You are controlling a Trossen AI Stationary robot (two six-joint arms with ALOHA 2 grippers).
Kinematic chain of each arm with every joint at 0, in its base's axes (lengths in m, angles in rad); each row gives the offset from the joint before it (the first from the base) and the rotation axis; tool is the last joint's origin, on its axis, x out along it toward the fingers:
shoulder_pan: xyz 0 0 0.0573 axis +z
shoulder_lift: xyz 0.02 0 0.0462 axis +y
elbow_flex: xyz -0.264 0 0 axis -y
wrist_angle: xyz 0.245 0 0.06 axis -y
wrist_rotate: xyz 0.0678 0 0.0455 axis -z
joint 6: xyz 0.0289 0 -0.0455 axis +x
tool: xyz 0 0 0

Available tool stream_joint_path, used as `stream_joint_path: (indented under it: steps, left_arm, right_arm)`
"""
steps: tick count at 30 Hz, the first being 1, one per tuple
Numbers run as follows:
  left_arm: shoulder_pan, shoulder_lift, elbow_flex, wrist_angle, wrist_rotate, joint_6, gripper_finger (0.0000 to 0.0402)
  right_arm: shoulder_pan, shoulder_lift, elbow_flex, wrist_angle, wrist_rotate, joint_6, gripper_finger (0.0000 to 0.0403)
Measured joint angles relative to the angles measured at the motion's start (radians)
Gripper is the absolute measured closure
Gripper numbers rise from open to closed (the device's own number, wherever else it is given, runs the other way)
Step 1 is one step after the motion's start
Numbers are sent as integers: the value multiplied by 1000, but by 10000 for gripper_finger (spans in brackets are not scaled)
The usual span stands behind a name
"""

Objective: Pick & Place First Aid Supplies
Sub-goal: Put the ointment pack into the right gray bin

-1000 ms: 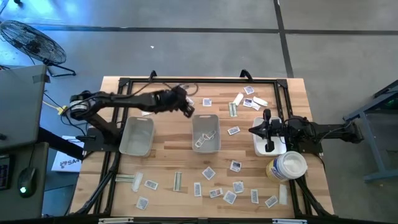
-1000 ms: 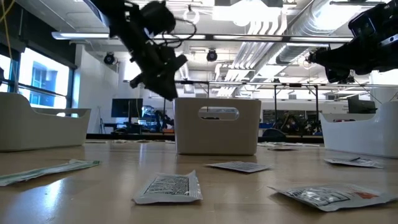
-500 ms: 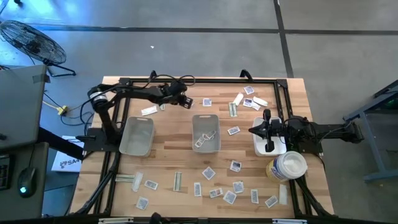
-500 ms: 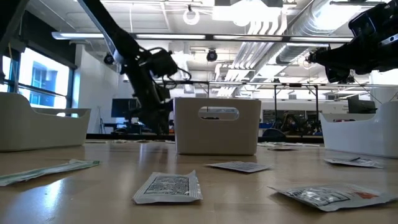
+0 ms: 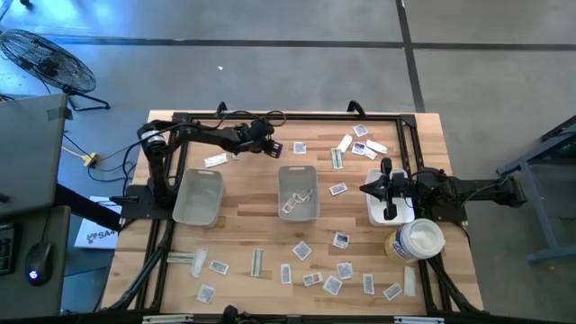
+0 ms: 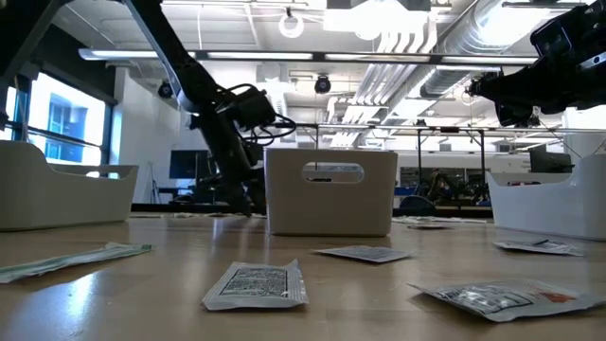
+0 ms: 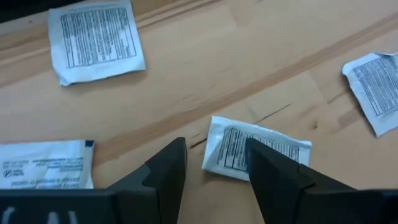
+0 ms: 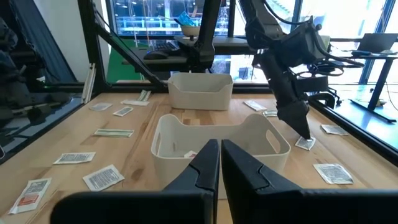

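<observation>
My left gripper (image 5: 268, 147) (image 7: 214, 155) reaches to the table's far side and is down at table level (image 6: 252, 205), open. It comes from above at a square white sachet with dark print (image 7: 277, 149) (image 5: 275, 148) lying flat on the wood. One finger (image 7: 261, 165) stands over the sachet's middle, the other (image 7: 171, 165) beside its edge over bare wood. Many more sachets, green-white strips and white wrappers lie scattered at the near side (image 5: 306, 270) and far right (image 5: 360, 144). My right gripper (image 5: 389, 209) (image 8: 219, 158) waits, shut, above a white tray (image 5: 400, 216). My left gripper stands from above, pointing down, astride one edge of the square sachet (image 7: 217, 152), which lies flat on the table. I cannot tell whether its fingers touch the sachet.
A pale bin (image 5: 298, 192) (image 6: 329, 189) in the table's middle holds a few packets. A grey tray (image 5: 198, 196) sits to the left, a round white tub (image 5: 414, 241) at the right. Another sachet (image 7: 96, 40) and a white wrapper (image 7: 40, 165) lie close to my left gripper.
My left gripper has moved from up beside the middle bin toward the table's far edge and down to table level, ending over the square sachet. The right arm has kept still.
</observation>
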Motion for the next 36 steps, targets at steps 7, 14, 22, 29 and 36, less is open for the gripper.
stream_joint_path:
  steps: [7, 14, 22, 29, 36]
  left_arm:
    - [-21, 3, 0, -2, -19, -2, 266]
    - [-38, 3, 0, -35, -28, -34, 331]
    - [-39, 4, 0, -38, -26, -43, 362]
    - [-46, 5, -2, -34, -36, -29, 398]
    - [-69, -27, -6, -61, -39, 1, 400]
  right_arm:
    - [0, 0, 0, 0, 0, 0, 391]
    - [0, 0, 0, 0, 0, 0, 391]
    - [0, 0, 0, 0, 0, 0, 391]
    - [0, 0, 0, 0, 0, 0, 391]
    - [0, 0, 0, 0, 0, 0, 391]
